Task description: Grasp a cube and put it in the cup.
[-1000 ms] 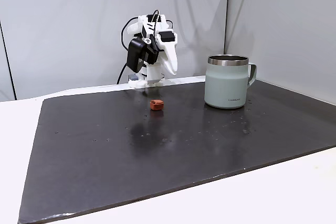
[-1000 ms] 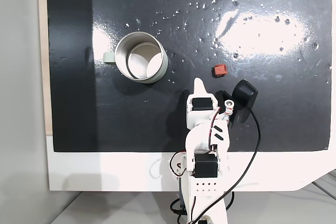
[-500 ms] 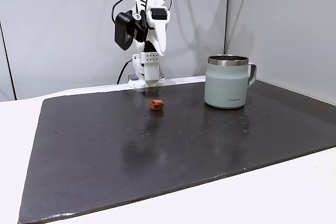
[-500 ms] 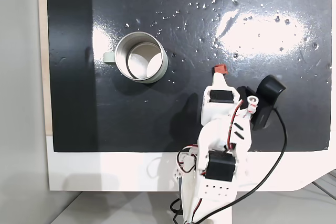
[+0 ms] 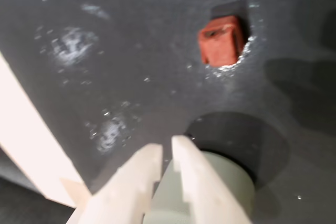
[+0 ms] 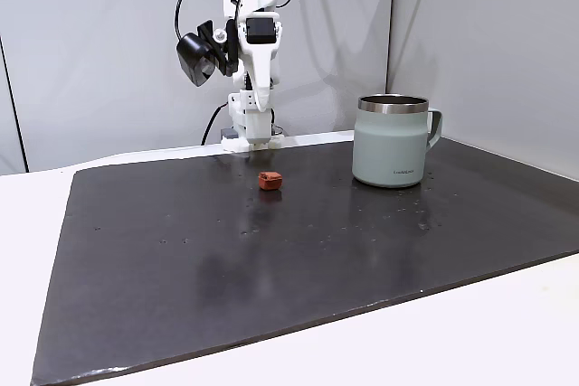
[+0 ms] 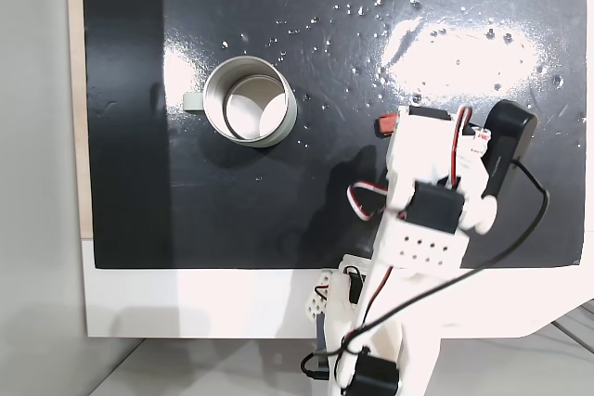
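The small rust-red cube (image 6: pixel 270 180) lies on the black mat, apart from everything. In the wrist view the cube (image 5: pixel 221 40) sits at the upper right, well clear of my fingers. My gripper (image 6: pixel 257 104) hangs high above the mat behind the cube, pointing down, shut with nothing in it. Its two white fingertips almost touch in the wrist view (image 5: pixel 167 148). The pale grey-green cup (image 6: pixel 392 142) stands upright to the right, handle on its right side. From above, the cup (image 7: pixel 251 101) is empty, and the arm covers part of the cube (image 7: pixel 382 124).
A black mat (image 6: pixel 271 259) covers most of the white table (image 6: pixel 507 332). The arm's base (image 6: pixel 251 137) stands at the mat's far edge. Grey walls close off the back and the right side. Water spots speckle the mat (image 7: pixel 445 44).
The arm has unfolded and risen from its low, tucked pose. Seen from above, it has swung right, over the cube. Cube and cup have not moved.
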You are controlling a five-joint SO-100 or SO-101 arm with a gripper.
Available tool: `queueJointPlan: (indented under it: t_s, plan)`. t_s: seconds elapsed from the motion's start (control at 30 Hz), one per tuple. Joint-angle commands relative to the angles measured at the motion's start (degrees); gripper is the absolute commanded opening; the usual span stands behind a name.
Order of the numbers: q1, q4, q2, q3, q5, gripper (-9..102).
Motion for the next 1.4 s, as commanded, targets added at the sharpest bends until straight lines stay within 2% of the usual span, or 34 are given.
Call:
queueJointPlan:
  t_s: [0.0,0.43,0.7,0.97,1.37]
  plan:
    - [0.2,3.8,-5.5,-8.2,-0.7,0]
    - [-2.2,11.8,-22.0,-20.0,-6.6,0]
    - [-1.9,12.6,-24.6,-21.0,-8.6,0]
    - [-0.8,14.1,-27.3,-21.0,-10.0,24]
    - [0.0,13.3,-30.6,-20.7,-10.8,26]
